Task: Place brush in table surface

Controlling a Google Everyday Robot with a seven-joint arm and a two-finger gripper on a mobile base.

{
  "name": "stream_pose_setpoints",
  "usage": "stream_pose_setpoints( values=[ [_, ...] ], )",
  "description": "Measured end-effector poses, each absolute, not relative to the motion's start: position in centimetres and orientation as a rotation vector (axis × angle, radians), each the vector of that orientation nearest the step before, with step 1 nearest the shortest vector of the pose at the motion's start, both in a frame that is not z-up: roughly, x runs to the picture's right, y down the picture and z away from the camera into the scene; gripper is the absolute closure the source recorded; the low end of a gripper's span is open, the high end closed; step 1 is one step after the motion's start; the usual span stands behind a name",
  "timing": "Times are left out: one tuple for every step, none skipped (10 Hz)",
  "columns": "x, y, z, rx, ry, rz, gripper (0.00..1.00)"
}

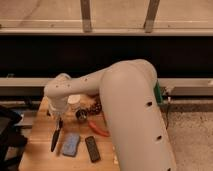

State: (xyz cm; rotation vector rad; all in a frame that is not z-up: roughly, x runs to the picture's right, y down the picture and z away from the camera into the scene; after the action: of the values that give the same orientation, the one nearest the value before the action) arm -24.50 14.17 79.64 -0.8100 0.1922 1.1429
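Observation:
The brush (55,135) is a slim black tool that slants down from my gripper (59,120) toward the near left of the table surface (42,155). The gripper hangs from the white wrist at the table's left side, points down, and is shut on the brush's upper end. The lower tip of the brush is close to the wood beside the blue-grey pad (71,144). I cannot tell whether the tip touches the wood. My large white arm hides the right part of the table.
A flat black remote (92,148) lies right of the pad, with a red object (99,129) behind it. A white cup (75,102) and a small metal can (81,115) stand near the wrist. A green tray (159,93) shows behind the arm. A dark object sits off the table's left edge.

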Motion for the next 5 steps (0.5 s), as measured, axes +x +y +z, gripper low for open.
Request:
stream_pose_setpoints(
  values=[
    [-24.0, 12.6, 79.2, -0.793, 0.186, 1.158, 1.0],
    [-23.7, 11.1, 78.6, -0.775, 0.175, 1.169, 1.0],
    [-23.4, 9.8, 78.0, -0.758, 0.165, 1.179, 1.0],
    [-23.1, 8.9, 77.6, -0.742, 0.157, 1.189, 1.0],
    [-22.8, 8.5, 77.5, -0.734, 0.156, 1.196, 1.0]
  ],
)
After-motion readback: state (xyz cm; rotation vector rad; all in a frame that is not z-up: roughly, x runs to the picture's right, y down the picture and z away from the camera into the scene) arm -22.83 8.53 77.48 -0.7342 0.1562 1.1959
